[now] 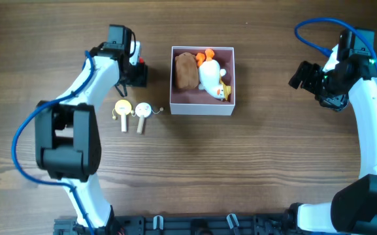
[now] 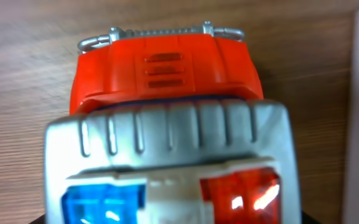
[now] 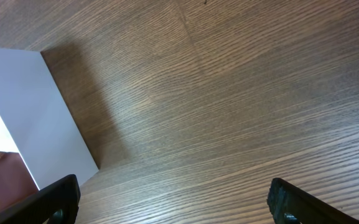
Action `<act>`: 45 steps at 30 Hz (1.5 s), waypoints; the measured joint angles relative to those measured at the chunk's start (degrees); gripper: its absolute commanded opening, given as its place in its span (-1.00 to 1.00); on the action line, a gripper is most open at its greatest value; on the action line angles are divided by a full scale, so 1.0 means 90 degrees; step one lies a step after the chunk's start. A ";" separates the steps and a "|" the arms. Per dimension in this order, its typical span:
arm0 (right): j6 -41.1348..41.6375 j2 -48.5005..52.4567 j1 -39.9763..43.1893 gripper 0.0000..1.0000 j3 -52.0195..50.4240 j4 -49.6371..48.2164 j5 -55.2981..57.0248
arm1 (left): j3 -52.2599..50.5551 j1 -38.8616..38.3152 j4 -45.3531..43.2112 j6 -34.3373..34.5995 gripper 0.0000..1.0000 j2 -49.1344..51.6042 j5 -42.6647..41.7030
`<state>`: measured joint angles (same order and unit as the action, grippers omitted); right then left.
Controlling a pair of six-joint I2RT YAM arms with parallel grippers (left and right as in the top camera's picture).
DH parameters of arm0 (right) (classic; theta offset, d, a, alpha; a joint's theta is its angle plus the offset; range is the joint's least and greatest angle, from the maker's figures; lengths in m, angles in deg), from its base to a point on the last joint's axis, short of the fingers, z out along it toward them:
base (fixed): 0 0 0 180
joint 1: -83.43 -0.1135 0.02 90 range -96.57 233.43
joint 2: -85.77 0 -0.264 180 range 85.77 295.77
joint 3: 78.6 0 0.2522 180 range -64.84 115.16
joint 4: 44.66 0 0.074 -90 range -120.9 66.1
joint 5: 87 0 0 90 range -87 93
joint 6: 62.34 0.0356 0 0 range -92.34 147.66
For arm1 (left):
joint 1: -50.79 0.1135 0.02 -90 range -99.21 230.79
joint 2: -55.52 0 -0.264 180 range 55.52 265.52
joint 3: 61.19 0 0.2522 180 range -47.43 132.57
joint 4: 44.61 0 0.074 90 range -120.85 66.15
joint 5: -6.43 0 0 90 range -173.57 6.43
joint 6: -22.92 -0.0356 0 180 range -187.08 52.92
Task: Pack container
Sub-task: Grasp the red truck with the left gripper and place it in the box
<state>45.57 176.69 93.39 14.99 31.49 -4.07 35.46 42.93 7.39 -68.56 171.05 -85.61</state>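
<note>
Wood-grain table. Left gripper: holding red toy truck. Yellow stick toy, white stick toy: unpacked. Container, centre: brown plush and white duck inside. Right gripper: fingers spread wide, empty.

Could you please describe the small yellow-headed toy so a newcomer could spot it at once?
Find the white container mid-table. Just left of it lie two round-headed toys with pale handles. Yours is the yellow-headed toy, farther from the box; its neighbour, the cream-headed toy, is paler.
</note>
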 measured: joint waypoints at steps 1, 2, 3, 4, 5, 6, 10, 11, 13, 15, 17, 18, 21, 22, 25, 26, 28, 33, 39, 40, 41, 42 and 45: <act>0.0000 0.0000 0.0000 0.92 0.0000 0.0000 0.0000 | 0.0000 -0.0002 0.0017 0.0002 -0.07 -0.0061 0.0000; 0.0002 0.0000 0.0000 0.92 0.0000 0.0002 -0.0002 | 0.0002 -0.0005 0.0056 0.0002 -0.07 -0.0131 -0.0002; 0.0002 0.0000 0.0000 0.93 0.0000 0.0005 -0.0002 | 0.0002 -0.0010 0.0092 0.0000 -0.08 -0.0177 0.0000; 0.0000 0.0000 0.0000 0.93 0.0000 0.0005 -0.0002 | 0.0002 -0.0010 0.0131 0.0002 -0.09 -0.0211 -0.0002; 0.0000 0.0000 0.0000 0.90 0.0000 0.0019 0.0000 | 0.0002 -0.0017 0.0177 0.0000 -0.10 -0.0248 -0.0002; -0.0002 0.0000 0.0000 0.90 0.0000 0.0029 -0.0002 | 0.0002 -0.0032 0.0233 0.0002 -0.10 -0.0279 0.0000; -0.0027 0.0000 0.0000 0.89 0.0000 0.0053 -0.0002 | 0.0053 -0.0160 0.0597 0.0002 -0.14 -0.0522 0.0002; -0.0027 0.0000 0.0000 0.89 0.0000 0.0068 -0.0002 | 0.0114 -0.0250 0.0726 0.0000 -0.14 -0.0675 0.0005; -0.0027 0.0000 0.0000 0.89 0.0000 0.0073 0.0000 | 0.0294 -0.0498 0.0891 0.0002 -0.14 -0.1069 0.0005; -0.0027 0.0000 0.0000 0.89 0.0000 0.0073 -0.0002 | 0.0486 -0.0843 0.0891 0.0000 -0.15 -0.1566 0.0007; -0.0027 0.0000 0.0000 0.90 0.0000 0.0078 -0.0002 | 0.0631 -0.1304 0.0801 0.0000 -0.20 -0.2137 0.0002; -0.0027 0.0000 0.0000 0.90 0.0000 0.0078 -0.0002 | 0.0697 -0.1571 0.0748 0.0000 -0.22 -0.2412 0.0002; -0.0027 0.0000 0.0000 0.90 0.0000 0.0085 -0.0002 | 0.0860 -0.2327 0.0629 -0.0044 -0.26 -0.2873 -0.0046; -0.0027 0.0000 0.0000 0.90 0.0000 0.0085 0.0000 | 0.0886 -0.2497 0.0629 -0.0068 -0.28 -0.2895 -0.0066; -0.0027 0.0000 0.0000 0.90 0.0000 0.0087 -0.0002 | 0.0899 -0.2929 0.0622 -0.0185 -0.57 -0.2599 -0.0095; -0.0027 0.0000 0.0000 0.90 0.0000 0.0087 0.0000 | 0.0899 -0.3021 0.0602 -0.0301 -0.74 -0.2358 -0.0095; -0.0027 0.0000 0.0000 0.90 0.0000 0.0095 0.0000 | 0.0894 -0.3135 0.0573 -0.0641 -0.92 -0.1860 -0.0092; -0.0027 0.0000 0.0000 0.90 0.0000 0.0119 0.0000 | 0.0782 -0.3252 0.0447 -0.1826 -0.92 -0.0721 -0.0092; -0.0027 0.0000 0.0000 0.90 0.0000 0.0121 -0.0002 | 0.0760 -0.3252 0.0226 -0.2934 -0.57 -0.0423 -0.0092; -0.0027 0.0000 0.0000 0.90 0.0000 0.0119 0.0000 | 0.0760 -0.3252 0.0170 -0.3062 -0.57 -0.0423 -0.0092; -0.0027 0.0000 0.0000 0.90 0.0000 0.0121 -0.0002 | 0.0760 -0.3252 0.0119 -0.3162 -0.57 -0.0423 -0.0092; -0.0027 0.0000 0.0000 0.90 0.0000 0.0121 0.0000 | 0.0760 -0.3252 0.0078 -0.3281 -0.59 -0.0423 -0.0090; -0.0027 0.0000 0.0000 0.89 0.0000 0.0121 0.0000 | 0.0760 -0.3249 0.0032 -0.3597 -0.60 -0.0423 -0.0092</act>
<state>45.33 176.69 93.39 14.99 32.58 -4.07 42.31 13.69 7.67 -100.93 167.24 -86.44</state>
